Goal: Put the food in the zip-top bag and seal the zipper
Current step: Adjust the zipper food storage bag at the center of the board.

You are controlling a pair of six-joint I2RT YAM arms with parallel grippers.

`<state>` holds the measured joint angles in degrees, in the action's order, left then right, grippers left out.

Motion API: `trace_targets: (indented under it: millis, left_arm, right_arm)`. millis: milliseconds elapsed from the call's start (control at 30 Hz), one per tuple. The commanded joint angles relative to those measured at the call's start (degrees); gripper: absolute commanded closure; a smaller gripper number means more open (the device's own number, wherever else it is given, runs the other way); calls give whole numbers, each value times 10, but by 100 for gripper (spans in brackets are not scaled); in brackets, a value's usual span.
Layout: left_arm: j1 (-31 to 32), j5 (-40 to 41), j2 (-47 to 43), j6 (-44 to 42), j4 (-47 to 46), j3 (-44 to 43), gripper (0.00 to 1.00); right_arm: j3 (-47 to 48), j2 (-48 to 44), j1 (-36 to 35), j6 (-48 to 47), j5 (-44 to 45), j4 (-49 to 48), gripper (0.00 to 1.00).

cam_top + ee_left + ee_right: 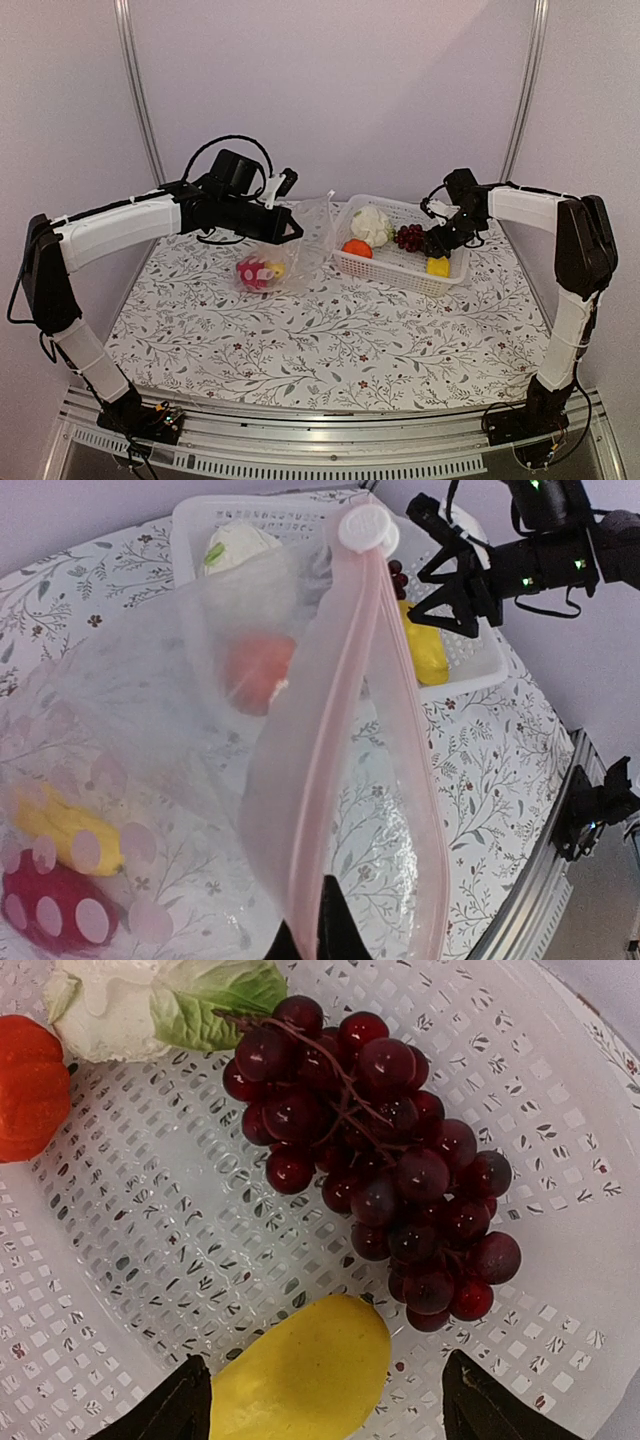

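Note:
The clear zip-top bag point(295, 245) stands open on the table, its pinkish zipper point(375, 670) strip with a white slider at the far end. My left gripper point(290, 229) is shut on the bag's mouth edge point(305, 900) and holds it up. A red piece point(50, 910) and a yellow piece point(70, 835) lie inside the bag. My right gripper point(437, 247) is open over the white basket point(455, 275), its fingertips point(180, 1405) straddling a yellow piece point(300, 1370). The grape bunch point(385, 1155), cauliflower point(150, 1000) and orange fruit point(30, 1085) lie in the basket.
The table has a floral cloth point(330, 340). Metal frame poles point(140, 90) stand at the back left and right. A rail point(330, 440) runs along the near edge between the arm bases.

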<state>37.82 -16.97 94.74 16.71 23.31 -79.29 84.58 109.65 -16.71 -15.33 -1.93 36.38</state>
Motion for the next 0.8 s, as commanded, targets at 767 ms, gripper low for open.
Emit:
trace_targets:
  millis: [767]
  left_arm:
    - [2,13,-8,-17,2,-1,98]
  right_arm:
    - [45,67,-77,-15,-62,67,31]
